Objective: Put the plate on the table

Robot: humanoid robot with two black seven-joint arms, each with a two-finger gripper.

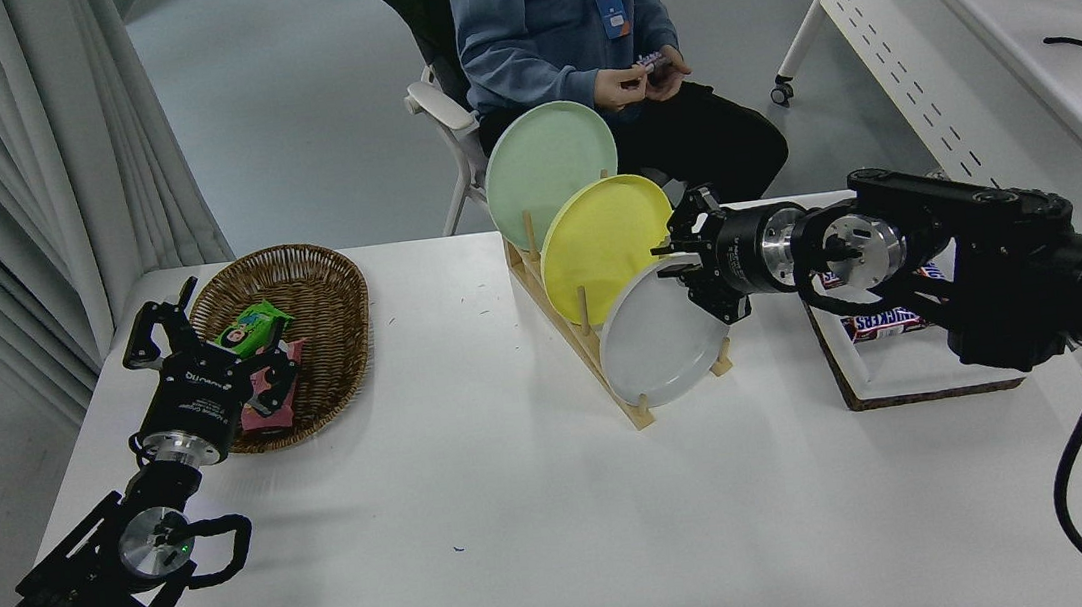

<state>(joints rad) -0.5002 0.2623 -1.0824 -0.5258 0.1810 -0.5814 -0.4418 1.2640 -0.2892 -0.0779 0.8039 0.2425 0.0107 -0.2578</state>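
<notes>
The plate (658, 349), pale grey-white, is standing tilted on edge in the nearest slot of the wooden rack (597, 353), which is resting on the table (524, 526) right of centre. The right gripper (683, 263) is reaching in from the right and sitting at the plate's upper right rim, its fingers nearly closed, one above the rim and one below; whether they are touching the plate cannot be told. Behind the plate in the same rack, a yellow plate (600, 242) is leaning in the middle slot and a green plate (547, 167) in the farthest one. To the right of the rack, partly hidden under the right arm, a tray (911, 375) is holding chocolate bars (880, 320). At the table's left side, a wicker basket (319, 297) is holding a green packet (252, 329) and a pink packet (270, 402). The left gripper (203, 344) is resting parked at the basket's near edge, its fingers apart and holding nothing. Beyond the table's far edge, a person (552, 21) is sitting on a chair and holding a small wrapped item in both hands.
</notes>
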